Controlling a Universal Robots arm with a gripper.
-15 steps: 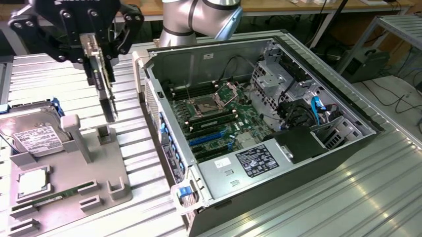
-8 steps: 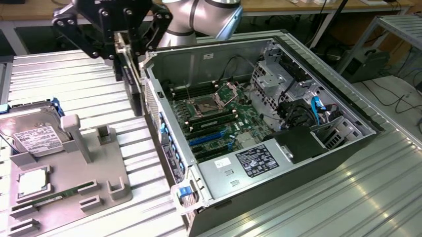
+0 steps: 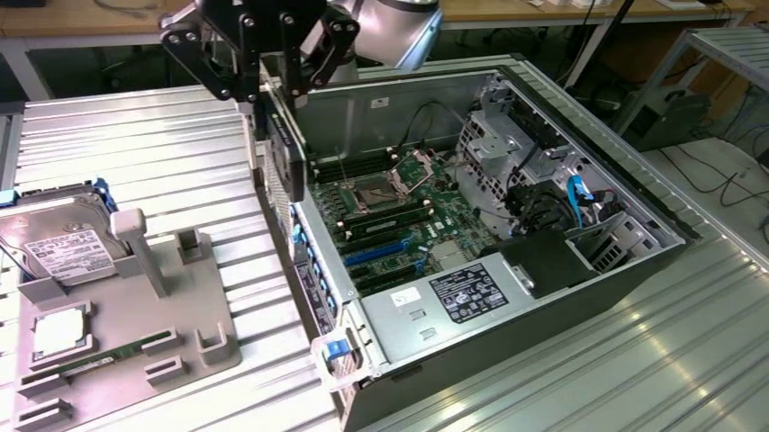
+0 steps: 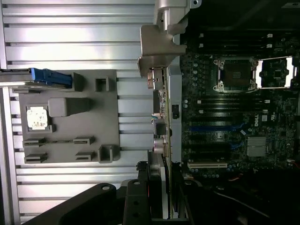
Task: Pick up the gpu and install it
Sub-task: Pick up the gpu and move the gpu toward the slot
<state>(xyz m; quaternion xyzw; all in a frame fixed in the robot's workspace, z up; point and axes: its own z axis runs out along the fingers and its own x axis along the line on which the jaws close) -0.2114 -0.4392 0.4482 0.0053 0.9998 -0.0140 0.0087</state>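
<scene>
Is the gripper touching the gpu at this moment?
Touching. In the exterior view the gripper clamps the top edge of the gpu, which hangs from it.

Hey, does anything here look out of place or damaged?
Nothing looks damaged. The CPU socket on the board has its lid flipped open. The gpu hangs upright in the gripper at the case wall, not in a slot.
</scene>
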